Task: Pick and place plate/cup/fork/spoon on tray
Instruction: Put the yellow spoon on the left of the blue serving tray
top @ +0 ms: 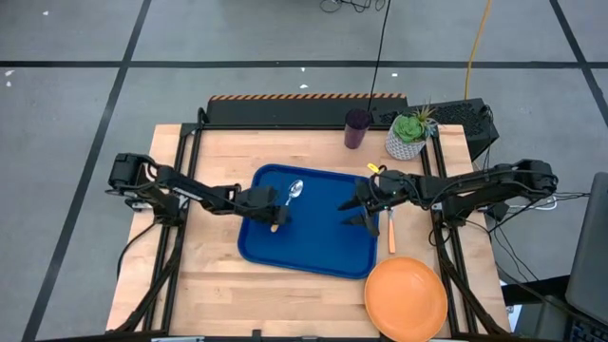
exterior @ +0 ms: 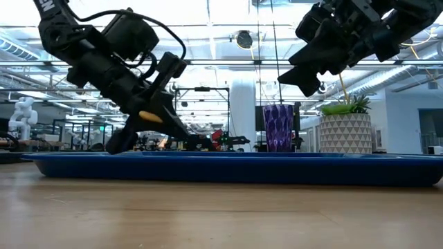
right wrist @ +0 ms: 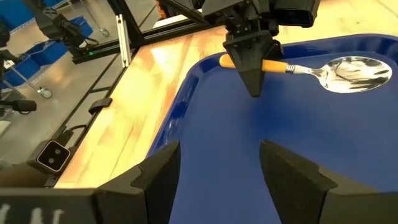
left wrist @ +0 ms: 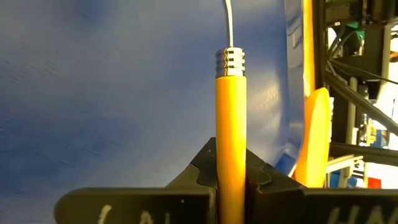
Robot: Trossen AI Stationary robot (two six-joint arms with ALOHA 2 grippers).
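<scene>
The blue tray (top: pixel 313 237) lies mid-table. My left gripper (top: pixel 275 215) is low over the tray's left part and shut on the spoon (right wrist: pixel 336 70). The spoon's silver bowl (top: pixel 295 189) points toward the far edge. My right gripper (top: pixel 359 205) hangs open and empty above the tray's right part; its two fingers show in the right wrist view (right wrist: pixel 221 174). The fork (top: pixel 390 231) lies on the table just right of the tray. The orange plate (top: pixel 406 297) lies at the near right corner. The purple cup (top: pixel 357 128) stands upright behind the tray. My left gripper pinches the spoon's orange handle (left wrist: pixel 231 134) between its two fingers, back from the metal collar and toward the handle's free end (right wrist: pixel 227 61). The fingers come from above, slanting from the table's left. The spoon is held about level, above the tray floor.
A white pot with a green succulent (top: pixel 408 136) stands at the far right, beside the cup. A dark box (top: pixel 470 123) sits behind it. The middle of the tray floor (right wrist: pixel 261 124) between the two grippers is bare.
</scene>
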